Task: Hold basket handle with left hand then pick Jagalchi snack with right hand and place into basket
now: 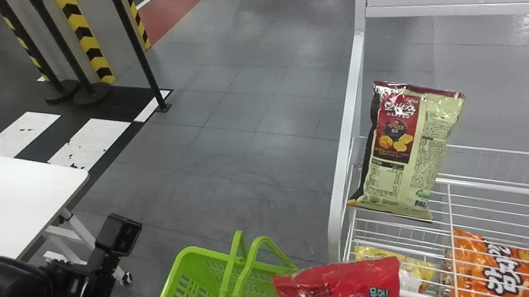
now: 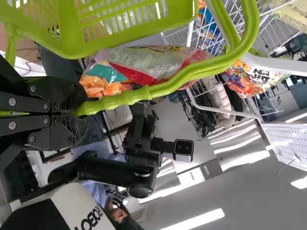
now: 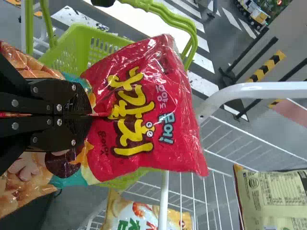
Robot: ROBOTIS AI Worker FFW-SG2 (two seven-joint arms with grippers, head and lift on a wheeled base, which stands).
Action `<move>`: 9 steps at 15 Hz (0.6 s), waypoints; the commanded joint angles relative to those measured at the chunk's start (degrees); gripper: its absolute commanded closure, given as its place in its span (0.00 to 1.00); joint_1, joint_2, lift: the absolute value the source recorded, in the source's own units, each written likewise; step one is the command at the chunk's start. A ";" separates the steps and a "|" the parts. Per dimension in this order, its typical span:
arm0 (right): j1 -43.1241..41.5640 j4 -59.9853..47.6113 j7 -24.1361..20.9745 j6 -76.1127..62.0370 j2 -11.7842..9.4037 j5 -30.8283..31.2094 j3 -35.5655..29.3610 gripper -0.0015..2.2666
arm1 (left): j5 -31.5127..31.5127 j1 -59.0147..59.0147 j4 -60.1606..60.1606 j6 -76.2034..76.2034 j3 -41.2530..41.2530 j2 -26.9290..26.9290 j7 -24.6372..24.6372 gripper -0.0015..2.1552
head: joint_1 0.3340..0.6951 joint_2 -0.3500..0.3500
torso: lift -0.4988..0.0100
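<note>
Chip bag (image 1: pixel 404 151), wire rack (image 1: pixel 496 186), white table (image 1: pixel 3 204)

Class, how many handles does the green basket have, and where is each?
2. In the head view, the left handle arches over the basket; the right handle arches close beside it, towards the Jagalchi snack, which may hide more.

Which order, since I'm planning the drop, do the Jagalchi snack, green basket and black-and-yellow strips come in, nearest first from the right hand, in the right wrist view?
1. Jagalchi snack: in the right hand's grip.
2. Green basket: beyond it, toward the robot's left.
3. Black-and-yellow strips: far off, also left.
</note>
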 commanded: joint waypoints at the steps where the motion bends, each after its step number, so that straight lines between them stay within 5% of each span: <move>1: -0.43 3.51 1.21 -2.15 0.05 -1.76 1.47 0.99 | 0.00 0.15 -0.30 0.00 0.00 0.00 -0.57 1.00 | 1.00 1.00 | 0.96; 5: -2.45 8.70 2.44 -5.49 0.05 -5.10 3.58 0.98 | 0.09 0.33 -0.30 0.00 0.09 -0.08 -0.57 1.00 | 1.00 1.00 | 0.96; 6: -3.24 9.23 2.44 -5.49 0.05 -4.58 3.93 0.88 | 0.09 0.24 -0.30 0.00 0.09 -0.08 -0.57 1.00 | 1.00 1.00 | 0.96; 8: -3.50 9.58 2.44 -5.49 0.05 -1.67 5.34 0.10 | 0.00 0.33 -0.30 0.18 0.27 -0.08 -0.57 1.00 | 1.00 1.00 | 0.96; 9: -3.59 10.19 2.44 -5.84 0.05 -1.59 5.60 0.00 | 0.09 0.33 -0.30 0.00 0.27 -0.08 -0.57 1.00 | 1.00 1.00 | 0.96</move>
